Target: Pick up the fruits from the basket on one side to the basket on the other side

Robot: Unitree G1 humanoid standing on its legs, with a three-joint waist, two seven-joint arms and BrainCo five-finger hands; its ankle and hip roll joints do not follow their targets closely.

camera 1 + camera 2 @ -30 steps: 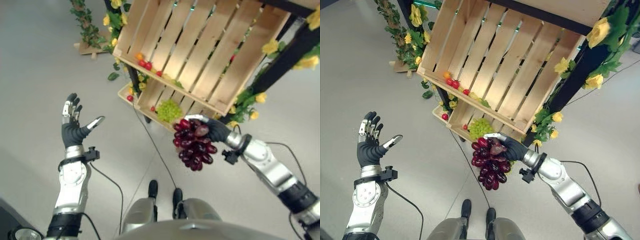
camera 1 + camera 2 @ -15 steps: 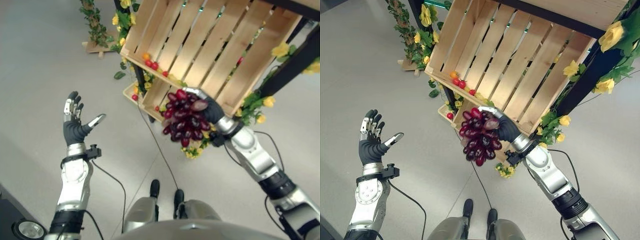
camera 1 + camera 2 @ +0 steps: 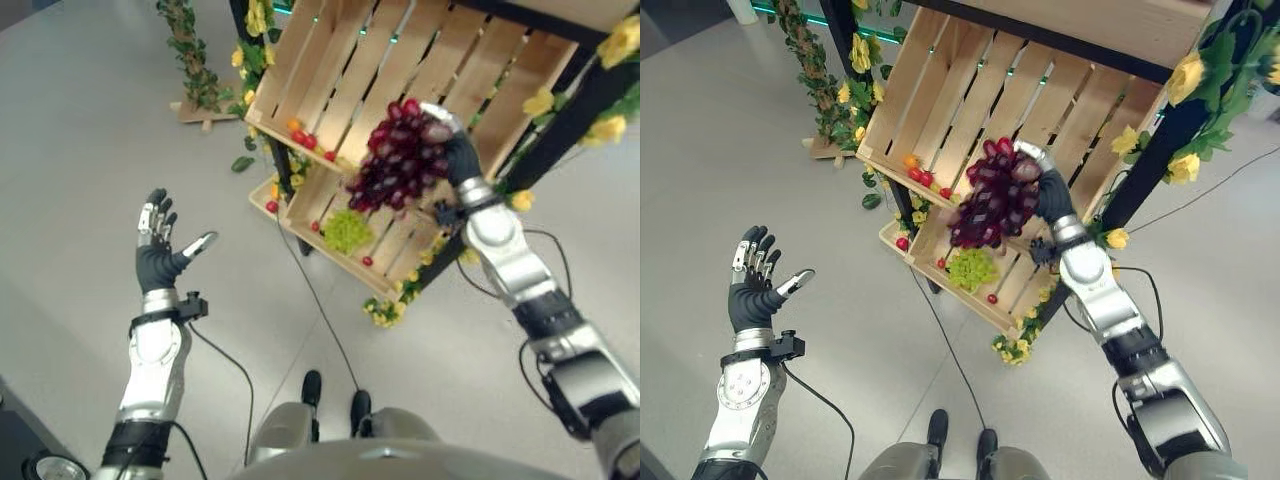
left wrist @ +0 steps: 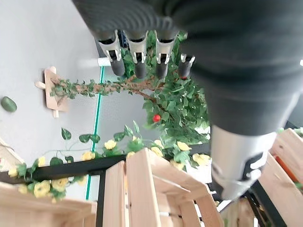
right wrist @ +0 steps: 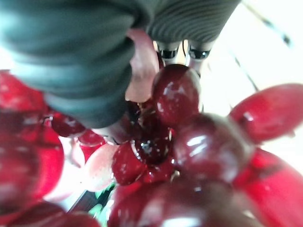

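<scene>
One red grape bunch (image 3: 400,155) hangs gripped in the right hand (image 3: 452,150).

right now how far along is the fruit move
Midway through one carry. Done: the red grape bunch is out of its crate, with the right hand shut round its top. In hand: the bunch hangs in front of the upper crate, not yet set down. Left: releasing it, then the green grapes and small red fruits lying in the lower crate. The left hand is open and empty.
</scene>
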